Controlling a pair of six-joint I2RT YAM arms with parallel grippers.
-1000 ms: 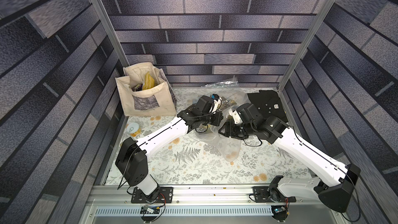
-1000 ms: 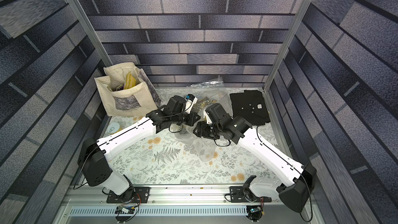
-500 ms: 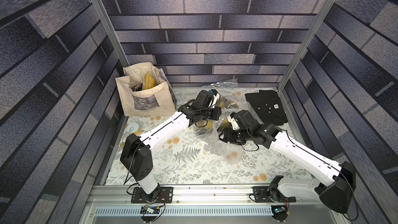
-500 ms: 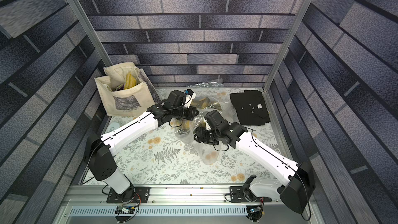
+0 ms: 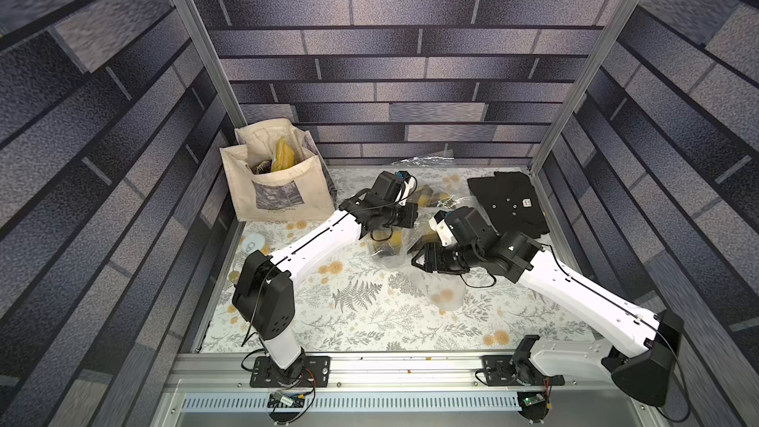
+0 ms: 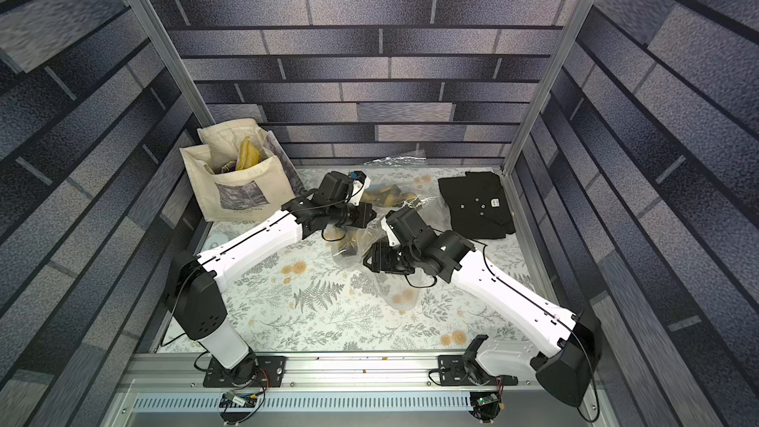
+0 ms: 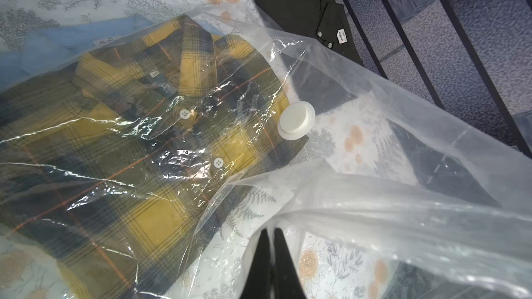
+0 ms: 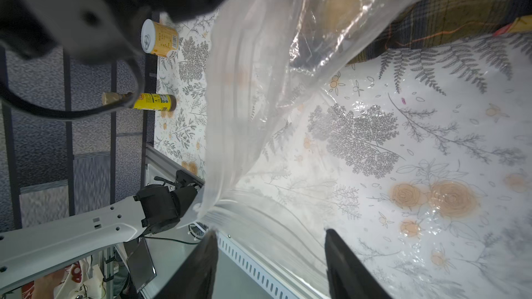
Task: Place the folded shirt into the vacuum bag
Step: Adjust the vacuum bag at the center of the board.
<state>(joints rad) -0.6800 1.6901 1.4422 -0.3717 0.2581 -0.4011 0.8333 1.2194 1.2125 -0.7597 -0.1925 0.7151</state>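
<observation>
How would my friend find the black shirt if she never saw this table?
Look at the flowery table and go to its far right corner, by the metal post. The black shirt lies folded flat there, outside the vacuum bag. It is plain dark, while the yellow checked shirt sits inside the plastic.

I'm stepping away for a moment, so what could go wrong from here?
The left fingers pinch a thin edge of the clear crinkly plastic vacuum bag; it could slip and the mouth collapse. The open right fingers, close to the film, could snag it. The folded black shirt lies outside, unheld.
</observation>
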